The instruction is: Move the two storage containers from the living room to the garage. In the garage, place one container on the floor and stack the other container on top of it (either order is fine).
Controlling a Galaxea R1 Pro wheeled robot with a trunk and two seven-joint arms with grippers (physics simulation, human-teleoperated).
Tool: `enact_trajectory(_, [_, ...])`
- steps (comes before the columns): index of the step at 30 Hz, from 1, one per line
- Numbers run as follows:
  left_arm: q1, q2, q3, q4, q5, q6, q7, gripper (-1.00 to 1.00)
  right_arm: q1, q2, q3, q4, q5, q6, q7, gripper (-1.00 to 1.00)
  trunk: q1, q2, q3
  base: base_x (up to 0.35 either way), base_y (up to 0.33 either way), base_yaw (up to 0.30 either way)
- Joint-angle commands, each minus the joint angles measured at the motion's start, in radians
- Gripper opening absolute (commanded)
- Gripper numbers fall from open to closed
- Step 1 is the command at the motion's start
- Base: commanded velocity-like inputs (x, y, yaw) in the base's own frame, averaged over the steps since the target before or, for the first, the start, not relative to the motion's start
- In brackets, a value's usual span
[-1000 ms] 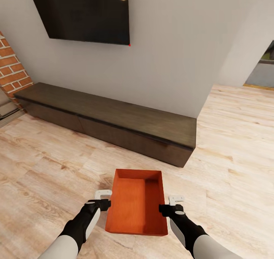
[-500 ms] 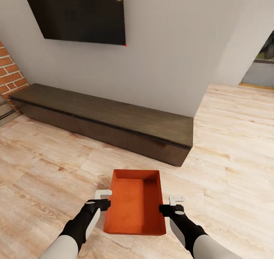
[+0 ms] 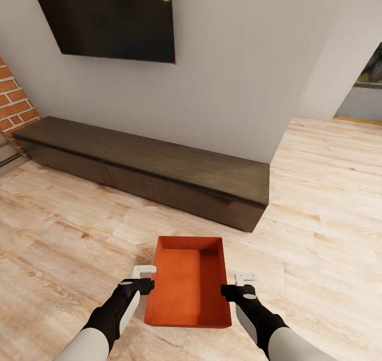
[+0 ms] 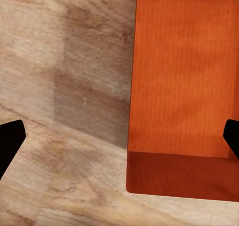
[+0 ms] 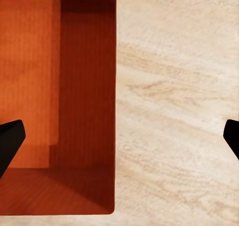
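Living room, wood-plank floor (image 3: 329,202), TV (image 3: 106,16) over low cabinet (image 3: 154,165) | I have one storage container (image 3: 188,289) between both grippers, interior looks bare | left gripper (image 3: 144,278), right gripper (image 3: 241,284): both spread wide, seemingly straddling its side walls.

Black TV (image 3: 106,19) above dark low cabinet (image 3: 154,170), wood-plank flooring (image 3: 329,218)

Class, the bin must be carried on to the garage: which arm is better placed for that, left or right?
Neither alone. The left gripper and right gripper flank the bin's long walls level with each other, both open, one wall between each pair of fingers. Carrying looks best two-handed.
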Motion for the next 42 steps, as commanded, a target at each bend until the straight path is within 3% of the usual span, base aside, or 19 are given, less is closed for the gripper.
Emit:
enact_trajectory(1, [0.000, 0.000, -0.002, -0.002, 0.000, 0.006, 0.004, 1.00, 0.000, 0.000, 0.008, -0.002, -0.008, 0.006, -0.007, 1.00, 0.000, 0.000, -0.001, 0.000, 0.000, 0.000])
enact_trajectory(17, [0.000, -0.001, -0.002, -0.005, -0.001, 0.005, 0.005, 1.00, 0.000, 0.004, 0.002, -0.002, -0.019, -0.002, -0.007, 1.00, 0.000, 0.000, -0.001, 0.000, 0.000, 0.000])
enact_trajectory(42, [0.000, 0.000, -0.002, 0.006, 0.007, 0.006, 0.007, 1.00, 0.000, 0.002, 0.004, -0.002, -0.009, -0.002, -0.014, 1.00, 0.096, -0.175, -0.079, 0.000, 0.000, 0.000])
